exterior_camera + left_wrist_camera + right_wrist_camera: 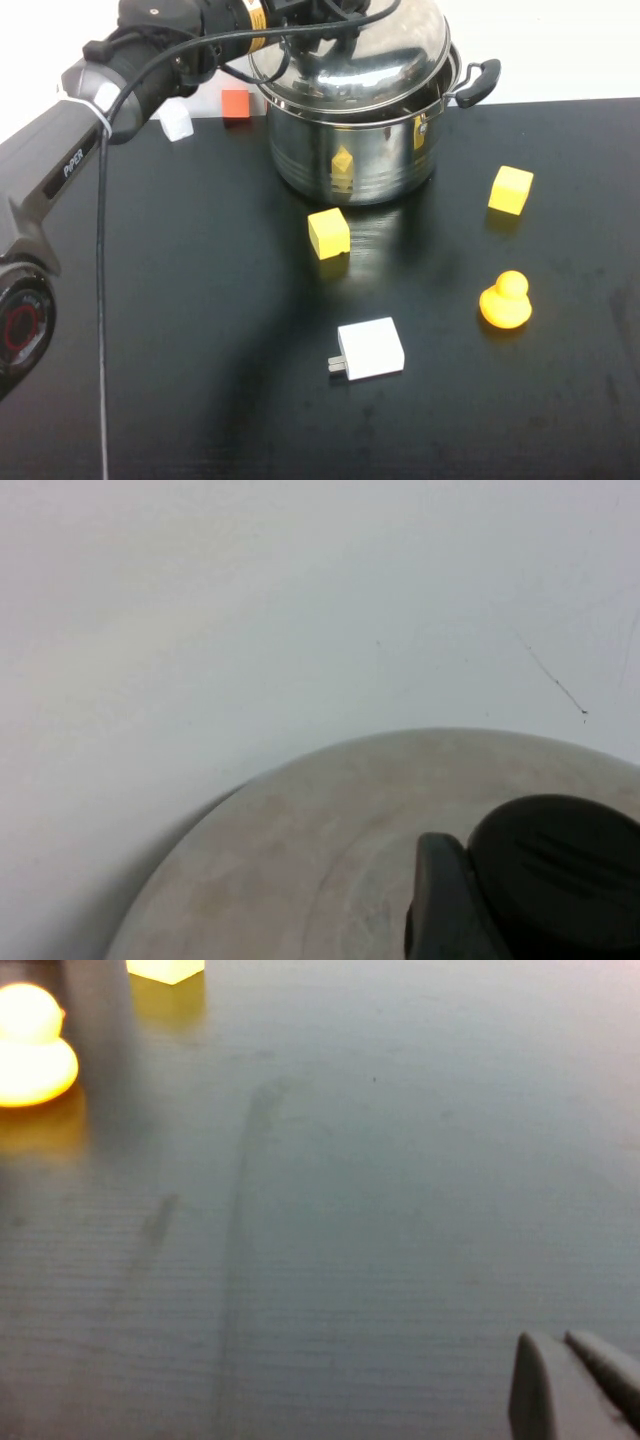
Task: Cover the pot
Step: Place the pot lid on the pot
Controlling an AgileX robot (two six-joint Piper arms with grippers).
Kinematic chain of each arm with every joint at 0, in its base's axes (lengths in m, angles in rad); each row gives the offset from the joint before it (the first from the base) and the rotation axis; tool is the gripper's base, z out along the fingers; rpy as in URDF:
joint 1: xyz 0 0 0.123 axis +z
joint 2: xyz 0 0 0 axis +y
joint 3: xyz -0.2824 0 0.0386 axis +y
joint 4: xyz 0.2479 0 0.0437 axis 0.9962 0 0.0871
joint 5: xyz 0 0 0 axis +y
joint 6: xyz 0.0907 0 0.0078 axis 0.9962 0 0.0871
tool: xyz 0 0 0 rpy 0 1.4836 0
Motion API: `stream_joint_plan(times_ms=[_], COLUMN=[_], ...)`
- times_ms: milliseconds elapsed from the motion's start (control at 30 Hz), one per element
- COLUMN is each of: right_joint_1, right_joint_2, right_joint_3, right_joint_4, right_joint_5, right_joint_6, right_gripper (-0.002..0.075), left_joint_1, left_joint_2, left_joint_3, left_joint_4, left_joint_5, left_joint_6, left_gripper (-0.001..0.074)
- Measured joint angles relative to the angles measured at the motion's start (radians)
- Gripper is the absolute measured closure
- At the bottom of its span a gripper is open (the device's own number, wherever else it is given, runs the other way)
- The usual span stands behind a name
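One pot [355, 155] stands at the far edge of the black desk [180, 300], near the middle of that edge. One domed steel lid [350, 55] rests tilted on its rim, not seated flat. The left gripper [300, 10] is above the lid at the far edge; the left wrist view shows the lid's black knob [550, 875] at the gripper, and the fingers grip it. The right gripper [575, 1385] hovers low over bare desk; its fingertips lie close together.

Counted on the desk:
- two yellow blocks [329, 233] [511, 189]
- one red block [236, 104]
- one white block [176, 119]
- one white charger [369, 350]
- one orange duck [506, 300]
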Motion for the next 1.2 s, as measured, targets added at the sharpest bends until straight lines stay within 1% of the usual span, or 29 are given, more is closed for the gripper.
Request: stream_joint_plan(times_ms=[300,567,967,1200], right_joint_1=[0.0,0.0,0.0,0.0], right_joint_2=[0.0,0.0,0.0,0.0], right_joint_3=[0.0,0.0,0.0,0.0], right_joint_4=[0.0,0.0,0.0,0.0], right_joint_5=[0.0,0.0,0.0,0.0], right_joint_6=[0.0,0.0,0.0,0.0], right_gripper=[0.0728,0.0728,0.0728,0.0728], left_joint_1=[0.0,0.0,-0.009,-0.01], left_joint_2=[0.008,0.031,0.029,-0.024], left_joint_3=[0.004,0.006,0.008,0.012], left_joint_4=[0.0,-0.006,-0.012,0.003], left_joint_5=[-0.04,-0.041,-0.004,0.003], left_joint_6=[-0.006,-0.006,0.01,-0.011], left_gripper=[0.0402,0.0402,0.0402,0.0402])
